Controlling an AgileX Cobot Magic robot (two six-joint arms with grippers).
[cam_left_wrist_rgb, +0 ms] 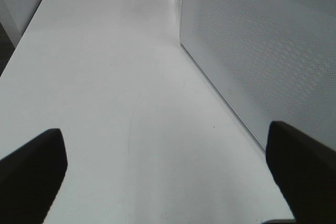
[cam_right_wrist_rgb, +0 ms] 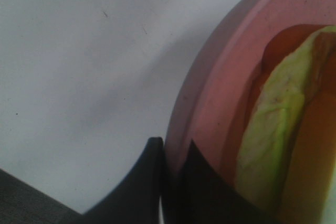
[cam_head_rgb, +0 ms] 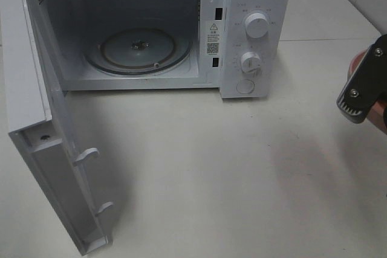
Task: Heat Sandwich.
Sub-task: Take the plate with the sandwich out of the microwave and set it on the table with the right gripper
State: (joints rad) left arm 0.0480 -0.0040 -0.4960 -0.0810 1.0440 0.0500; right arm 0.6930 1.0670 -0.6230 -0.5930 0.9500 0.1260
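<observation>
The sandwich (cam_right_wrist_rgb: 283, 129) lies on a round pink plate (cam_right_wrist_rgb: 220, 103); I see its yellow-green filling and orange-brown crust only in the right wrist view. My right gripper (cam_right_wrist_rgb: 164, 182) is shut on the plate's rim. From above, that gripper (cam_head_rgb: 352, 108) hangs at the right edge of the table, with slivers of the plate (cam_head_rgb: 358, 60) behind it. The white microwave (cam_head_rgb: 254, 4) stands at the back with its door (cam_head_rgb: 36, 119) swung wide to the left and its glass turntable (cam_head_rgb: 139, 49) bare. My left gripper (cam_left_wrist_rgb: 168, 182) is open over bare table, beside the door's dotted panel (cam_left_wrist_rgb: 252, 51).
The open door juts forward on the left toward the table's front edge, with two latch hooks (cam_head_rgb: 87, 155) on its inner face. Two knobs (cam_head_rgb: 256, 26) and a button sit on the microwave's right panel. White tabletop (cam_head_rgb: 211, 167) stretches in front of the cavity.
</observation>
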